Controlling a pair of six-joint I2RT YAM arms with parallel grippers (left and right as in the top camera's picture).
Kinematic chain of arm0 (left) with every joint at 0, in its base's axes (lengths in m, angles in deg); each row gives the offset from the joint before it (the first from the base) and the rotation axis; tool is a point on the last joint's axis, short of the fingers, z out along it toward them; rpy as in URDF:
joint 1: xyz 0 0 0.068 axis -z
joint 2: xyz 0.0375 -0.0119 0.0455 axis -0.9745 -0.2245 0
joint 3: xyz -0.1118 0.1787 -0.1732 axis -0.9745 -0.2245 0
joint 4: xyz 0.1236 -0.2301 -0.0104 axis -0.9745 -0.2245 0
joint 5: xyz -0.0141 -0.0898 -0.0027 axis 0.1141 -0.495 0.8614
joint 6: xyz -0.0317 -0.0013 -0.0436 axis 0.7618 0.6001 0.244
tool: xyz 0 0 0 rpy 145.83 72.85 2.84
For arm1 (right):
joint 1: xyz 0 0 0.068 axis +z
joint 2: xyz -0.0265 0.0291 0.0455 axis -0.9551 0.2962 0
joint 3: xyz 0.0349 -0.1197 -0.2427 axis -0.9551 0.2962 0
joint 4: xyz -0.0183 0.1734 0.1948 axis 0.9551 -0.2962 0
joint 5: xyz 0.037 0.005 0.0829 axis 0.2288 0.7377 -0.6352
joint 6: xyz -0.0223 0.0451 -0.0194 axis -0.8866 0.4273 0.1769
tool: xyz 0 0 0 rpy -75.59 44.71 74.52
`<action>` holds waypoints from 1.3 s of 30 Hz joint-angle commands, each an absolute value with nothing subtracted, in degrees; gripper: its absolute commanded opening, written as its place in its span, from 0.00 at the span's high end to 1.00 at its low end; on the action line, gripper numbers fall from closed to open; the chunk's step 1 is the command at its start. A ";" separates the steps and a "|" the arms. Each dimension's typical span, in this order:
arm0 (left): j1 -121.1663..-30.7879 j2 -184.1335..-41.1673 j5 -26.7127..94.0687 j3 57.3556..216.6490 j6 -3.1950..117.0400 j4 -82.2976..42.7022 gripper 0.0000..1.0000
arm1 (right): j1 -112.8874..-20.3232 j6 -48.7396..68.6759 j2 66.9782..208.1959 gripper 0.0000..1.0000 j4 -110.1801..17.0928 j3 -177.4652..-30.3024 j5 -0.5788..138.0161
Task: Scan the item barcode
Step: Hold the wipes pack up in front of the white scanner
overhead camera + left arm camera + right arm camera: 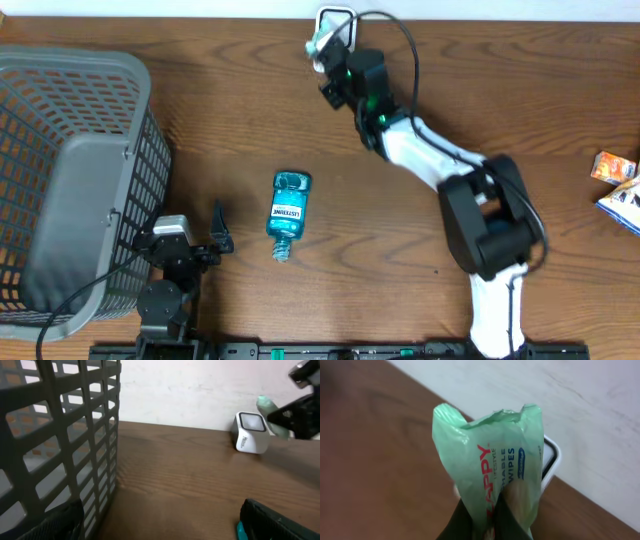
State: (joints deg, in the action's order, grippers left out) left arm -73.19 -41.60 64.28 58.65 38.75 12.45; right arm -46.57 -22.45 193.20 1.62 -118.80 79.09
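The item is a green pack of wipes (495, 460) with red and blue print. My right gripper (492, 520) is shut on its lower end and holds it up. Just behind the pack stands the white barcode scanner (551, 460), mostly hidden by it. From overhead, the pack (319, 43) hangs just left of the scanner (338, 20) at the table's far edge, with the right gripper (327, 62) reaching in from the right. The left wrist view shows the scanner (251, 433) with the pack (272, 410) beside it. My left gripper (218, 232) rests open near the front, holding nothing.
A blue mouthwash bottle (289, 212) lies on the table right of the left gripper. A grey mesh basket (140, 70) fills the left side, close to the left arm. A small box and a snack bag lie at the right edge.
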 commanded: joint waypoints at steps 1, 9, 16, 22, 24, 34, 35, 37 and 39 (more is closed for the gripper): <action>-73.47 -41.23 65.22 57.36 39.21 10.59 0.00 | -47.56 -21.66 198.62 0.99 0.59 -131.30 81.32; -73.47 -41.23 65.22 57.36 39.21 10.59 0.00 | -47.60 -18.49 210.69 0.99 -5.51 -149.20 81.36; -73.47 -41.23 65.20 57.36 39.21 10.59 0.00 | -47.56 -15.65 211.10 0.99 -5.27 -149.31 81.10; -73.47 -41.23 65.20 57.36 39.21 10.62 0.00 | -48.15 -16.00 211.98 0.99 -5.11 -149.29 80.71; -73.47 -41.23 65.22 57.36 39.21 10.59 0.00 | -48.30 -18.12 212.85 0.99 -4.83 -149.29 80.71; -73.47 -41.23 65.22 57.36 39.21 10.59 0.00 | -47.69 -21.94 215.89 0.99 -5.44 -149.29 81.17; -73.47 -41.23 65.22 57.36 39.21 10.59 0.00 | -47.64 -21.94 215.89 0.99 -5.44 -149.29 81.19; -73.47 -41.23 65.20 57.36 39.21 10.59 0.00 | -47.58 -21.77 215.89 0.99 -5.44 -149.29 81.30; -73.47 -41.23 65.20 57.36 39.21 10.59 0.00 | -47.51 -21.70 215.87 0.99 -5.35 -149.31 82.22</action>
